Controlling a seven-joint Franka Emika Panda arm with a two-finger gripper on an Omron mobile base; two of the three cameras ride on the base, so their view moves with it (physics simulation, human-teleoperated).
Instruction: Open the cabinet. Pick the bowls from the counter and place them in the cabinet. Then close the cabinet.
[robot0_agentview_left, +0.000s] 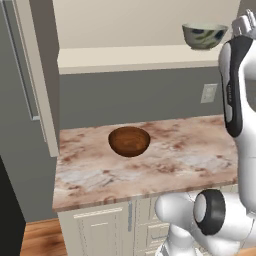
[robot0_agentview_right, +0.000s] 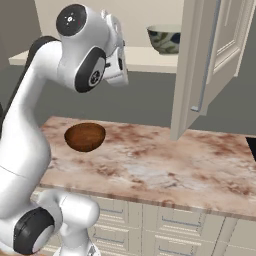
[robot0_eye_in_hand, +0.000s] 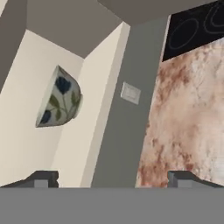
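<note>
- The cabinet (robot0_agentview_right: 210, 60) stands open: in the right base view one raised-panel door with a slim grey handle (robot0_agentview_right: 204, 65) swings out over the surface (robot0_agentview_right: 165, 165), and in the left base view the other door (robot0_agentview_left: 37, 75) hangs open at the left.
- The grey-green bowl (robot0_agentview_left: 204, 35) with dark leaf marks sits upright on the cabinet shelf (robot0_agentview_left: 135, 57), toward its right end.
- In the hand view the same bowl appears sideways only because the camera is turned, well apart from the fingertips (robot0_eye_in_hand: 43, 178).
- The pincer (robot0_eye_in_hand: 111, 179) is spread wide, its two dark tips far apart at the bottom of the hand view, with nothing between them.
- The wooden bowl (robot0_agentview_left: 129, 141) rests upright on the marbled surface, toward its left and back, near the grey wall.
- A wall outlet (robot0_agentview_left: 209, 93) sits on the grey wall between shelf and surface.
- The arm (robot0_agentview_right: 85, 55) is raised, its hand up at shelf level, just right of the bowl in the left base view.
- A black cooktop (robot0_eye_in_hand: 197, 26) lies at the far end of the surface in the hand view.
- Cream base drawers (robot0_agentview_right: 165, 225) sit below the surface edge.
</note>
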